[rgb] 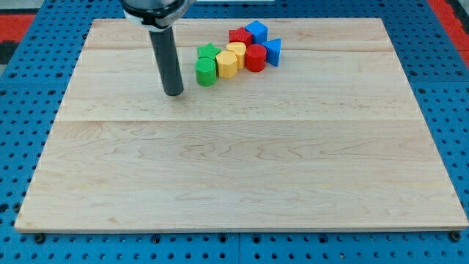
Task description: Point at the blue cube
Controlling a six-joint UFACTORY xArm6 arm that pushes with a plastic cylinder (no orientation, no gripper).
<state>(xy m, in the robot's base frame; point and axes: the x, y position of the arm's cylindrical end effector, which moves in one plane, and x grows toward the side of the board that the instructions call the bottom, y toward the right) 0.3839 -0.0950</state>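
Note:
The blue cube sits near the view's top, at the upper right of a tight cluster of blocks. Beside it are a red block, a blue triangular block, a red cylinder, a yellow block, a yellow hexagonal block, a green star-like block and a green cylinder. My tip rests on the board to the left of the cluster, a short gap from the green cylinder and well left and below the blue cube.
The wooden board lies on a blue perforated table. The rod's dark mount hangs at the view's top.

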